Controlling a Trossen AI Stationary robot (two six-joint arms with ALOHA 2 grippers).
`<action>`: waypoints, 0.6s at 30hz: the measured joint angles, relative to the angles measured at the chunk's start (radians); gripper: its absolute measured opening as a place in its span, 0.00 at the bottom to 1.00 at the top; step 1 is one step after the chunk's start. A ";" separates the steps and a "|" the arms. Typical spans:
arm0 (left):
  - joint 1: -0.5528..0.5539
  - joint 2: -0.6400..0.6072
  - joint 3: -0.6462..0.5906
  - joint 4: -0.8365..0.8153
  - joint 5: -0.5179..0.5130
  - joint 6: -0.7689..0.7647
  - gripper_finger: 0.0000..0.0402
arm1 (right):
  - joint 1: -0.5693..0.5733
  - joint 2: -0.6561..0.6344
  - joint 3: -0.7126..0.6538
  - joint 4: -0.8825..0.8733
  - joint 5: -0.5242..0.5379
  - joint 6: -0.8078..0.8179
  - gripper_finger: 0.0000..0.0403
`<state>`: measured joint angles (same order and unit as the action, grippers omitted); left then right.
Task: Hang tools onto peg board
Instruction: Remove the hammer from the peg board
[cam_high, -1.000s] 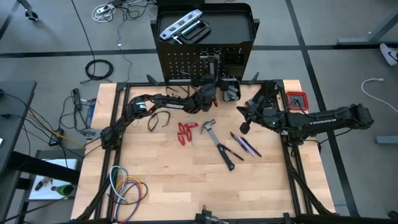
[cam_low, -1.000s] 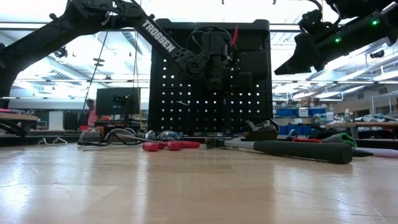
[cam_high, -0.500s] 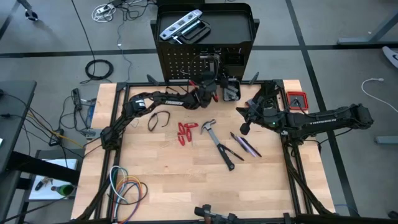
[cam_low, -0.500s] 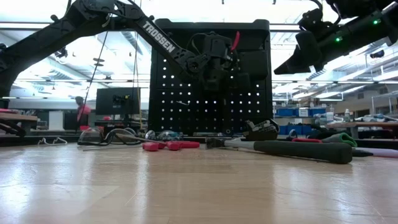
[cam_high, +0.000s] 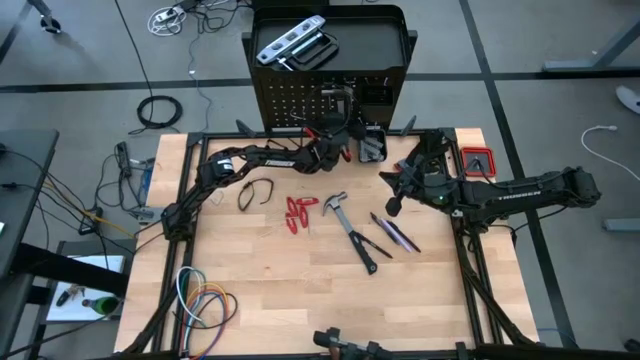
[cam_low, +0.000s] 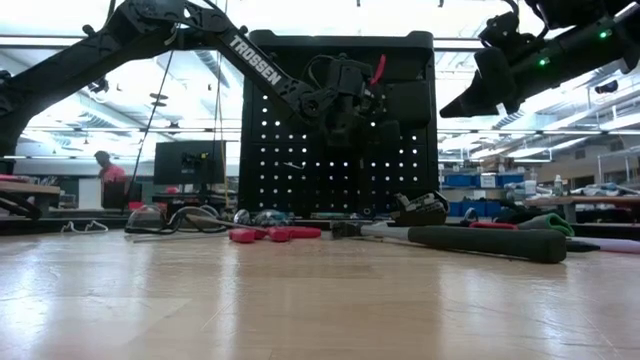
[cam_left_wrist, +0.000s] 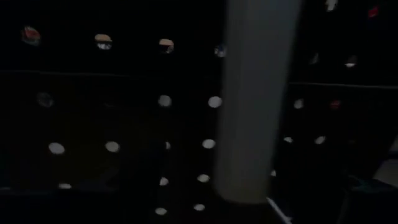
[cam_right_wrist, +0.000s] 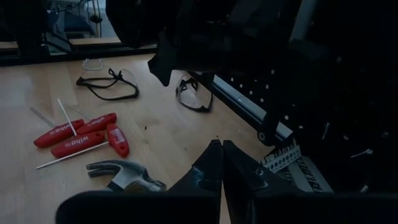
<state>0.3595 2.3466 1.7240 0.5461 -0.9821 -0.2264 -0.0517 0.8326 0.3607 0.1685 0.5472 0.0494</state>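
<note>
Each red-handled tool (cam_low: 377, 68) on the bench looks small and light, its thin steel shaft stiff; we judge the moulded handle the place to hold it, since bare steel would slide between hard fingers. The left gripper (cam_high: 338, 132) is at the board's face, at the back edge of the bench (cam_high: 260, 290); we cannot tell how its fingers stand. The left wrist camera shows only the board's holes and a pale upright bar. Out on the bench lie four red-handled tools (cam_high: 298, 213), then a hammer (cam_high: 349, 229), heavy at the head and best taken by its rubber grip. The right gripper (cam_right_wrist: 222, 163) hovers near the right back corner, its fingers pressed together on nothing.
</note>
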 joint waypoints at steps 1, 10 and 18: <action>-0.002 0.000 0.008 -0.014 0.000 -0.019 0.73 | 0.000 0.000 0.000 0.004 0.000 0.000 0.05; -0.001 0.000 0.023 -0.045 0.000 -0.059 0.73 | 0.000 0.000 0.000 0.011 0.000 0.000 0.04; -0.001 0.000 0.023 -0.042 0.016 -0.038 0.53 | 0.000 0.000 0.000 0.011 0.000 0.000 0.05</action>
<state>0.3584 2.3466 1.7473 0.5037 -0.9658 -0.2641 -0.0517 0.8327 0.3607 0.1795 0.5472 0.0498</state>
